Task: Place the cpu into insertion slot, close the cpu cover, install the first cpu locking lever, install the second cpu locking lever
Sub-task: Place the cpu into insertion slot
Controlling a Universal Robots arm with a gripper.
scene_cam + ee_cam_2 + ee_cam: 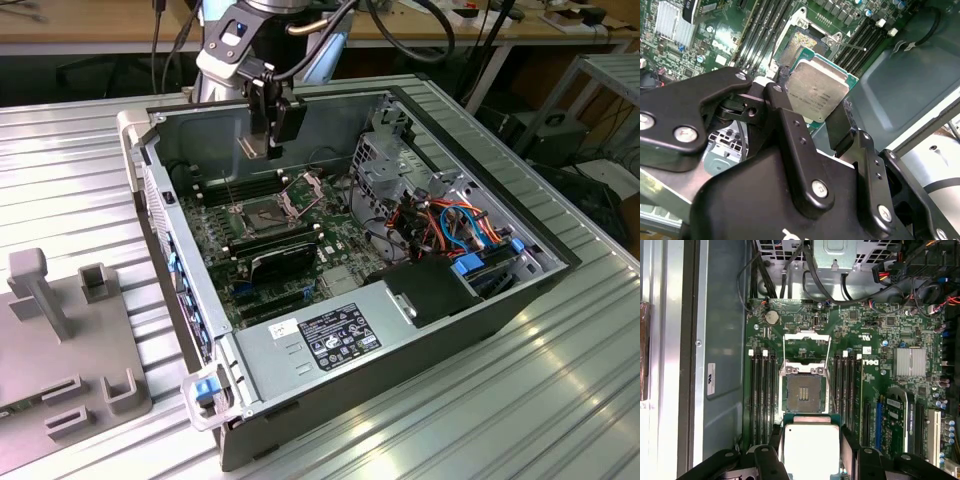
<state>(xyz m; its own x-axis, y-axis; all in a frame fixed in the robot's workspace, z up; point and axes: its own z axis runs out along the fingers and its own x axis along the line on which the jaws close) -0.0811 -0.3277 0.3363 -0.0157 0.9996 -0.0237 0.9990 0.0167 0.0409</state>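
Now I am clenching my claw (812, 115) on the cpu (810, 445), hovering over the insertion slot (803, 394), its cpu cover (806, 344) standing open.

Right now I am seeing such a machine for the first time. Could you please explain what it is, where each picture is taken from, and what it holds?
It is a robot arm ending in a gripper, a clamp with two black fingers. The exterior view comes from a camera standing off the arm. It shows an open computer case lying on a ribbed metal table, with a grey fixture at the exterior view's left. The two wrist views come from cameras riding on the arm and looking past the fingers into the case. The gripper holds the cpu, a flat silvery chip, above the green board. Near it on the board is the slot, a dark square socket with nothing in it. The cover, a thin metal frame, stands open beside the slot.
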